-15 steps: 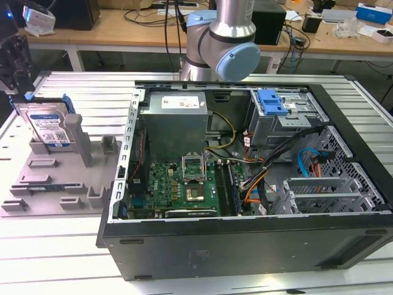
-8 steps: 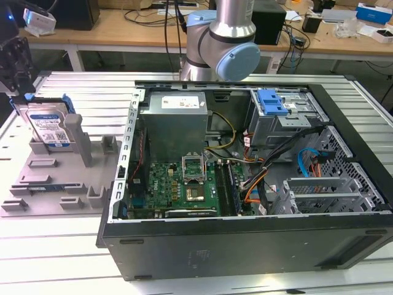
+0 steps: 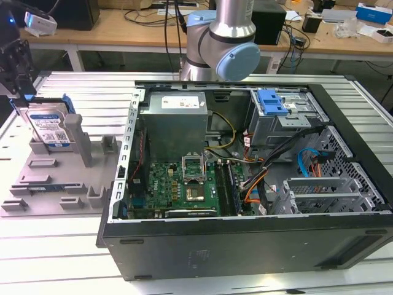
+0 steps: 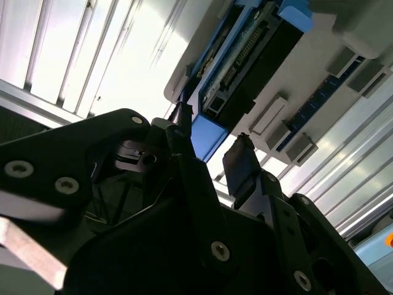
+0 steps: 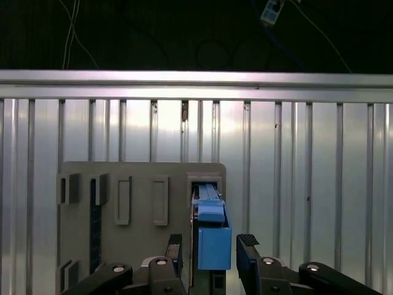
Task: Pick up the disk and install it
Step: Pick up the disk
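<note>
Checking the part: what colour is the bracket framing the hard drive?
Bright blue plastic bracket; first wrist view.

- Silver ribbed aluminium tabletop point(image 3: 67, 246), slotted lengthwise, spanning the exterior view.
- Flat grey plastic holder plate point(image 3: 46, 184) with upright posts and slots, lying on the tabletop towards the exterior view's left.
- Open black metal computer case point(image 3: 245, 246), lying on its side just beside the plate, towards the exterior view's right.

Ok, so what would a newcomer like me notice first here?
Probably the big open black computer case in the middle of the exterior view, its green circuit board bared. At that view's left, a silver hard drive in a bright blue plastic bracket stands in a grey holder, and the first wrist view shows the black gripper open astride the bracket.
</note>
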`<state>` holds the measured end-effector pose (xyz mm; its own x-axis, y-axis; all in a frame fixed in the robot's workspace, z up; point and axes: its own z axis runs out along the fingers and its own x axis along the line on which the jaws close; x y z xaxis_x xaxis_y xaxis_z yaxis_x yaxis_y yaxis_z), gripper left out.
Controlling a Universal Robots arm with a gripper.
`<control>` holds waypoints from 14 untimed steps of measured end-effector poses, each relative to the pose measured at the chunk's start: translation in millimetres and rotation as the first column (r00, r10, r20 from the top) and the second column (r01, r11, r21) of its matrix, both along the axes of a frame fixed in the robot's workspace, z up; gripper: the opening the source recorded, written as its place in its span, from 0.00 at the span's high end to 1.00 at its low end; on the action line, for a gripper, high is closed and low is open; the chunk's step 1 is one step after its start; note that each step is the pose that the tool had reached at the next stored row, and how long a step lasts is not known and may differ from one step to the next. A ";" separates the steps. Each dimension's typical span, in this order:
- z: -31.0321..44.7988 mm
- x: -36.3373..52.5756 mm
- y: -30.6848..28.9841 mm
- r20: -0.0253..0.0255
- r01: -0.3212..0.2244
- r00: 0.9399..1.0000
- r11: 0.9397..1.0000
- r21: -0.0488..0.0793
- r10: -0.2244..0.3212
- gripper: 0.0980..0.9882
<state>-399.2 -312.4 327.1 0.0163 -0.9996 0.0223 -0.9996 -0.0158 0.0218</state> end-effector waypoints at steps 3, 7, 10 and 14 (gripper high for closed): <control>-2.5 0.0 -0.2 0.000 -0.001 1.000 1.000 0.000 0.001 0.57; -3.9 0.0 -0.2 0.000 -0.003 1.000 1.000 0.000 0.003 0.57; -5.0 0.1 -0.3 0.000 -0.005 1.000 1.000 0.000 0.005 0.57; -7.1 0.0 -0.2 0.000 -0.008 1.000 1.000 0.000 0.008 0.57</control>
<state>-399.2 -312.7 320.0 0.0243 -0.9995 0.0223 -0.9995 -0.0238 0.0218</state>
